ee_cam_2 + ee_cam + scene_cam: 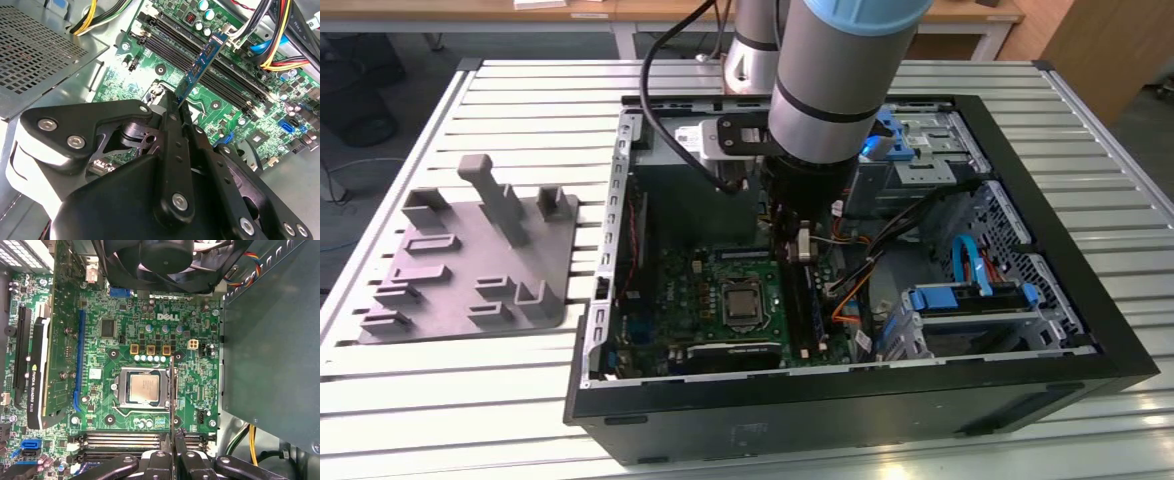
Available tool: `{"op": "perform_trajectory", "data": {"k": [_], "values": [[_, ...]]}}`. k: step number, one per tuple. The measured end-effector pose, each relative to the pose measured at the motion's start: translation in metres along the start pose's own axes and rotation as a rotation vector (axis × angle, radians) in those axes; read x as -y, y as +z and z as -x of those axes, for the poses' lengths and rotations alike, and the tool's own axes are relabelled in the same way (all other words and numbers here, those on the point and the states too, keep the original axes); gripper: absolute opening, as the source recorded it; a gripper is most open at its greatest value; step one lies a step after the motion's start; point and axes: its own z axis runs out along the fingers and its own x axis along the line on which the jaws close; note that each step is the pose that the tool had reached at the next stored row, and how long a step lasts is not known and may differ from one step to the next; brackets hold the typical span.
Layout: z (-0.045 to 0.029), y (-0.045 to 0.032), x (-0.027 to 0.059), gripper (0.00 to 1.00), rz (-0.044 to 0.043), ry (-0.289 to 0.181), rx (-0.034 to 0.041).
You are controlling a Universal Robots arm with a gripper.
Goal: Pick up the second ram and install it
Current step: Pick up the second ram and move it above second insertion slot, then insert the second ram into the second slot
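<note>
The arm (pixel 834 60) reached down into an open computer case (pixel 854 410) that lay on its side on a slatted tabletop (pixel 454 400). Its end effector (pixel 803 250) hung inside the case, above the motherboard (pixel 720 270). In the second wrist view, the end effector (pixel 179 103) was clamped on the second ram (pixel 202 62), with the black fingers (pixel 172 150) pressed together on the two flat faces of the stick. The blue-green board projected beyond the fingertips towards the motherboard (pixel 165 70). Directly beneath the end effector and the stick ran the long black memory slots (pixel 167 35). Whether the ram's lower edge touched a slot could not be told. In the first wrist view, the second ram (pixel 172 390) appeared edge-on as a thin dark line rising from the end effector (pixel 172 439). It lay just beside the processor socket (pixel 142 388), and the memory slots (pixel 120 440) lay close under the fingertips. A round black fan (pixel 165 260) sat farther off, beyond the socket from the end effector. Bundled coloured cables (pixel 280 45) lay near the far end of the slots. A grey fixture (pixel 474 260) with upright pegs stood on the tabletop outside the case, well apart from the end effector.
</note>
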Motion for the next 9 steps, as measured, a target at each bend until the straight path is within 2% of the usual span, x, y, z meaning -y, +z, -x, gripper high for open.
{"op": "perform_trajectory", "data": {"k": [9], "values": [[0.0,0.0,0.0,0.14,0.0,0.0,-0.0008]]}}
